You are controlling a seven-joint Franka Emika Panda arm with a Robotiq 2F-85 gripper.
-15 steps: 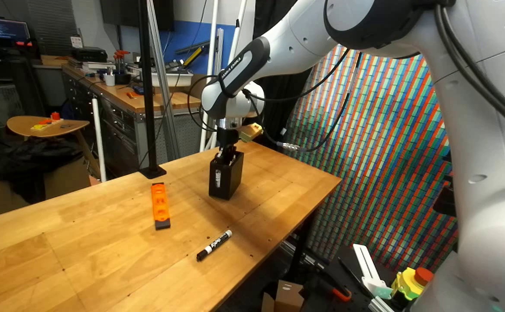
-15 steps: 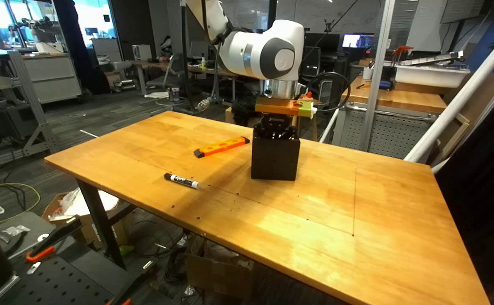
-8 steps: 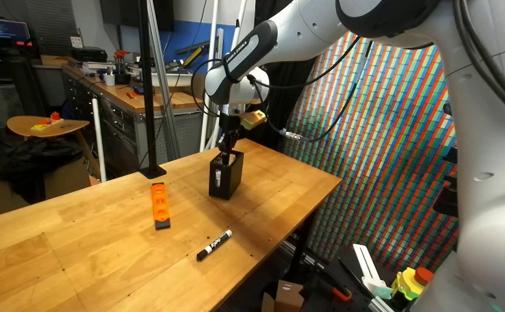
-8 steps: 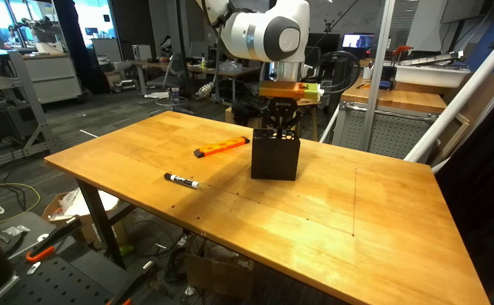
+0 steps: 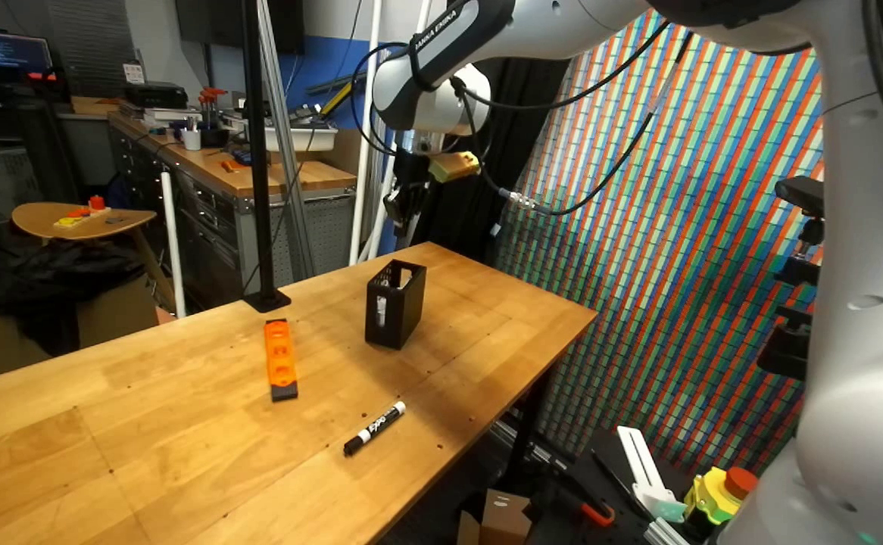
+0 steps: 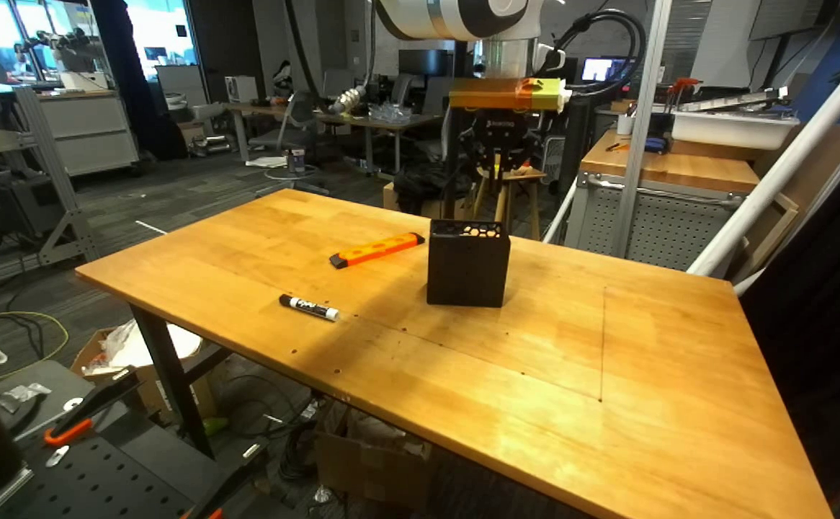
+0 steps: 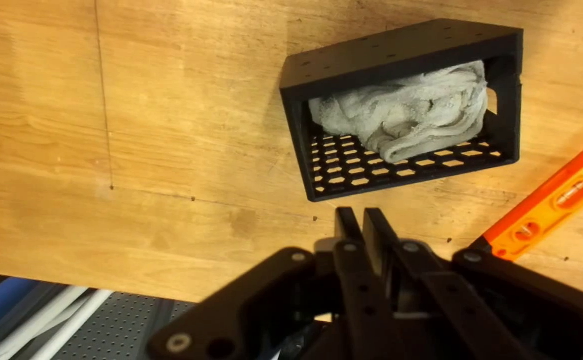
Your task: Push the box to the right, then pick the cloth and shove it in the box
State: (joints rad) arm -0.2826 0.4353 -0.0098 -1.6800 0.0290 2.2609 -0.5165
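Note:
The black box [image 7: 366, 54] stands upright on the wooden table, its top uncovered and one side a honeycomb mesh. Inside it lies the whitish cloth [image 7: 421, 112], crumpled and wholly below the rim in the wrist view. From outside, the walls hide most of the cloth in both exterior views. My gripper [image 7: 358, 211] hangs well above the box [image 6: 467, 265], clear of its rim. A narrow gap parts its fingertips, and nothing is between them; it is slightly open.
An orange level [image 5: 281, 359] lies on the table [image 5: 184, 446] near the box. A black marker [image 5: 375, 428] rests closer to the table's edge. A black pole [image 5: 260, 189] rises at the border of the tabletop.
My gripper has risen straight out of the box to well above it, and its fingers have parted a little. The box, level and marker have stayed put.

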